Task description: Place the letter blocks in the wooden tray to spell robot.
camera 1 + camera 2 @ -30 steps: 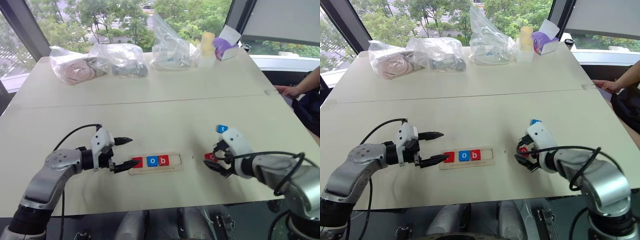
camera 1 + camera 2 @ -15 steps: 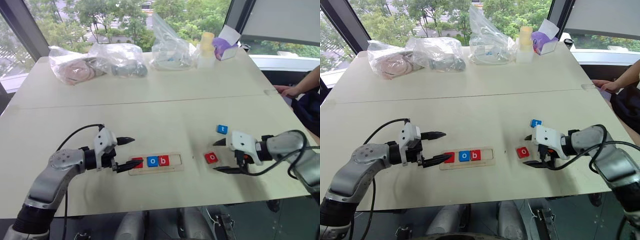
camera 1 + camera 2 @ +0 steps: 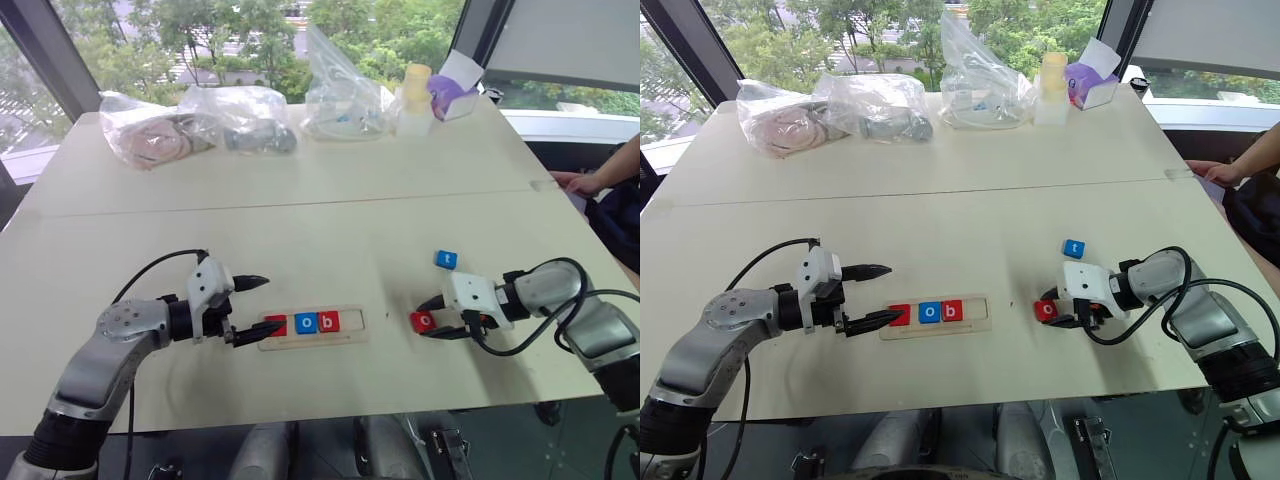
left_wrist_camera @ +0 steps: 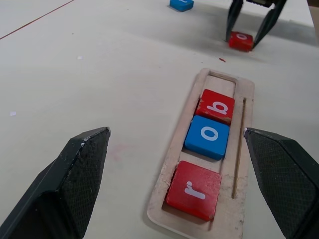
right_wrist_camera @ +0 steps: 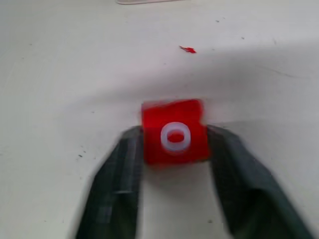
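The wooden tray lies on the table in front of me. It holds a red r block, a blue o block and a red b block in a row from its left end. My left gripper is open just left of the tray, its lower fingertip beside the r block. To the right of the tray my right gripper is shut on a loose red o block that rests on the table. A blue t block lies a little farther back.
Several plastic bags lie along the table's far side, with a pale bottle and a purple-and-white box to their right. A person's hand rests by the table's right edge.
My right gripper has turned and sunk to the table and shut on the red o block, which it stood open over before. The left gripper has not moved.
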